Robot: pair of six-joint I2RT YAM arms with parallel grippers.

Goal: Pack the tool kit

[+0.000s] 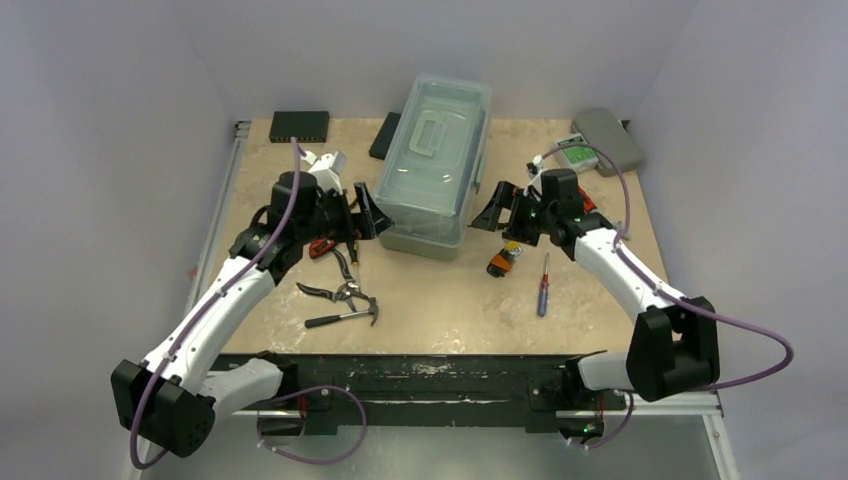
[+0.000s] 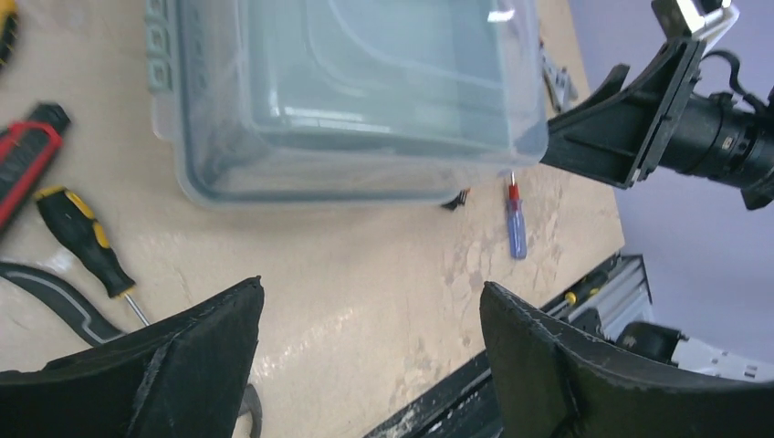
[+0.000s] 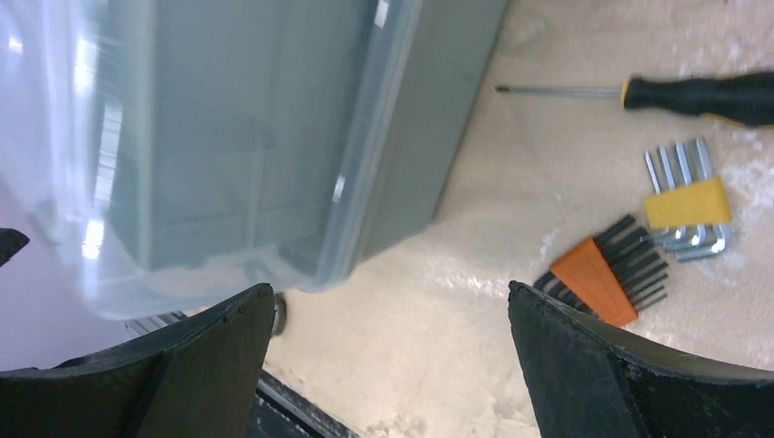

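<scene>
The sage-green toolbox with its translucent lid closed stands at the table's middle back. My left gripper hovers open beside its left near corner, and my right gripper hovers open beside its right near corner. Neither holds anything. In the left wrist view the toolbox lies beyond the left gripper, with a red knife, a yellow-black screwdriver and a blue-handled screwdriver around it. The right gripper is over bare table beside the toolbox, near an orange hex-key set.
Pliers and a hammer lie front left. A yellow hex-key set and another screwdriver lie right of the box. Flat black boxes sit at the back left and a grey case at the back right.
</scene>
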